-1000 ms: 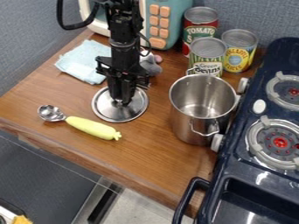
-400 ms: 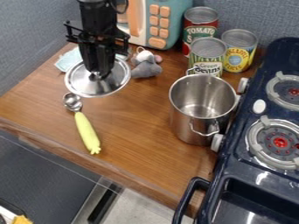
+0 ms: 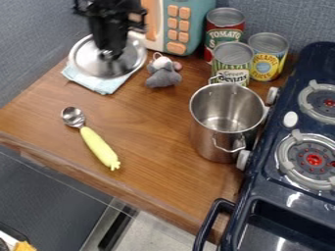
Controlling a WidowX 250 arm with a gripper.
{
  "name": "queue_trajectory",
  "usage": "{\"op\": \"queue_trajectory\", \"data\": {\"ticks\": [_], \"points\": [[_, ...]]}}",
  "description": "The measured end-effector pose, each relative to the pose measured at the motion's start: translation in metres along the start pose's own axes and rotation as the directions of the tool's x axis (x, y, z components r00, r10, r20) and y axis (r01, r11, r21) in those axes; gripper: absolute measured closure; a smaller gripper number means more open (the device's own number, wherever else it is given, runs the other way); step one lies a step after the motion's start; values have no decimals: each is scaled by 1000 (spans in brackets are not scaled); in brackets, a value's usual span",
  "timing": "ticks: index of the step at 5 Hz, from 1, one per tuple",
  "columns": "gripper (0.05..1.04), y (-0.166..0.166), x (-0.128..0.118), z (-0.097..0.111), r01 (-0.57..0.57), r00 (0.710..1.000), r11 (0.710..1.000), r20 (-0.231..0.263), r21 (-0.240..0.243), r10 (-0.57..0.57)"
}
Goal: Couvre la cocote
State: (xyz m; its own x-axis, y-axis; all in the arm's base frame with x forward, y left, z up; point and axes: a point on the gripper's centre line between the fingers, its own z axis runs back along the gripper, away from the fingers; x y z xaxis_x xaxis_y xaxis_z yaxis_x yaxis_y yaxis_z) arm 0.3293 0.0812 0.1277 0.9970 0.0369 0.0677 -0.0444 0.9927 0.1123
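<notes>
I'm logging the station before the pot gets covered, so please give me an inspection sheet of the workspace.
Surface: brown wooden counter, grain visible.
Job's things: pot upright, uncovered; lid held away from it, over part of the blue cloth.
Clutter: yellow-handled scoop, plush mouse, three cans, blue cloth.
Grippers: one claw, holding the lid from its top side.
Cables: nothing seen for certain.
Surroundings: dark blue stove beside the pot, toy microwave, grey-blue wall.
</notes>
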Motion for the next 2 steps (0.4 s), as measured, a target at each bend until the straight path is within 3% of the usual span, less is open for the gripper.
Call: {"op": "queue_trajectory", "data": {"ticks": [1,2], "points": [[809,-26,4,7,70,998,997,-6,14,-70],[809,-49,-2,25,130,991,991,13,-6,-130]]}}
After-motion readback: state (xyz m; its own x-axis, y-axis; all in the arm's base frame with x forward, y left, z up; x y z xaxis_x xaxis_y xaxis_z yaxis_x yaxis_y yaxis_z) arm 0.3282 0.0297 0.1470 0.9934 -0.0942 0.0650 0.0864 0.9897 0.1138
